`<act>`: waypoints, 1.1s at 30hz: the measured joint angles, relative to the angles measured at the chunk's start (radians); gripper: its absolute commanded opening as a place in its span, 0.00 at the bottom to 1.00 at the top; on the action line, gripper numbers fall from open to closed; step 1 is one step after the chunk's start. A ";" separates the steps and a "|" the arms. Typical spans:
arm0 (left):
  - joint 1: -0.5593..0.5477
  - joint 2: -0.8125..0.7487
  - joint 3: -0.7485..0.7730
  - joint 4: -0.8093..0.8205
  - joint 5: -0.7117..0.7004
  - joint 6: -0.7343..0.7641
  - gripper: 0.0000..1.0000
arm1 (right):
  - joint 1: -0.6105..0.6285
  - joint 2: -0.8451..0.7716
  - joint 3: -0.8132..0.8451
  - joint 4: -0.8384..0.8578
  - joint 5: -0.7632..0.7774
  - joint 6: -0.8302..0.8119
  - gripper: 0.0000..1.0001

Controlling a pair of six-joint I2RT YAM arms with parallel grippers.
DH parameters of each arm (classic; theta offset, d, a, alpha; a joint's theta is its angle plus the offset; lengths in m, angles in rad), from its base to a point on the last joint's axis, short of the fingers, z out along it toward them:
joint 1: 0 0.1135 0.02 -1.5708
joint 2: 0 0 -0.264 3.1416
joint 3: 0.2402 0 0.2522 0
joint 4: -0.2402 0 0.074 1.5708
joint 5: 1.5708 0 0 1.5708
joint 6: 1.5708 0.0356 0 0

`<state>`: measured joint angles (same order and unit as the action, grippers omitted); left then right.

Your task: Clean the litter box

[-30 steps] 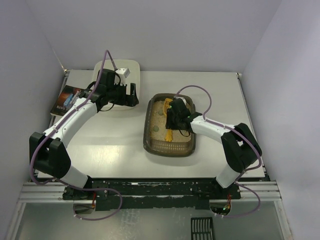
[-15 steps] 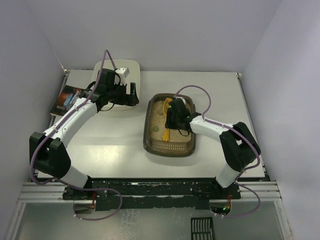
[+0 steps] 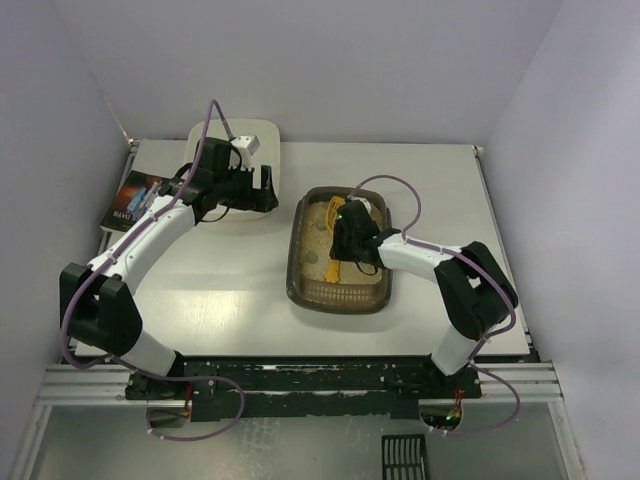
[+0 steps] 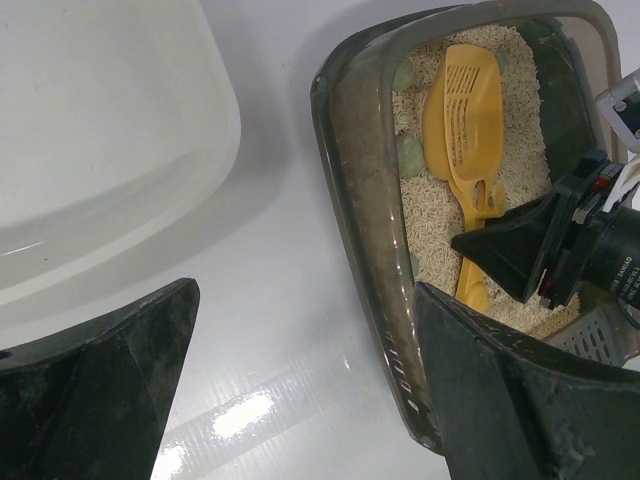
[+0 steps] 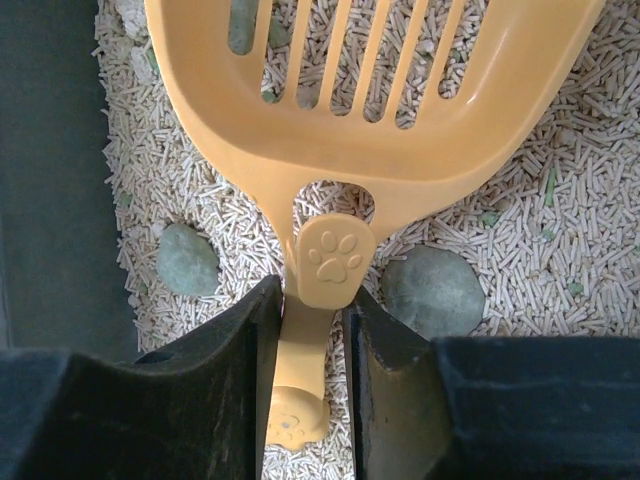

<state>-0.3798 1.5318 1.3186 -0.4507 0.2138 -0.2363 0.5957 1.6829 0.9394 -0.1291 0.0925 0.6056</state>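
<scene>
The counter (image 3: 225, 300) is bare from its near edge to the middle, and along the far edge toward the far-right corner. A bare strip runs between the white tub (image 4: 100, 120), by the far edge, and the litter box (image 4: 360, 230); the left gripper (image 4: 305, 300) hangs spread wide over it. Inside the box, the yellow scoop (image 5: 370, 130) and the right gripper (image 5: 310, 300) clamped on its handle fill the middle, with a grey-green clump (image 5: 187, 260) on either side. A book (image 3: 130, 200) lies at the left edge.
</scene>
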 measured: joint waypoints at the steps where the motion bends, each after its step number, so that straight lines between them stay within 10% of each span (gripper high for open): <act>1: 0.000 0.000 0.000 0.000 0.000 0.000 0.99 | 0.000 0.001 -0.002 0.003 0.000 0.003 0.26; 33: 0.000 0.142 0.274 -0.104 0.169 -0.027 0.99 | 0.012 -0.140 0.212 -0.373 0.053 -0.112 0.00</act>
<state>-0.3794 1.6733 1.5921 -0.5549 0.3828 -0.2638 0.6079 1.5433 1.1511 -0.5018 0.1452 0.4938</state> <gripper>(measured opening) 0.992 0.233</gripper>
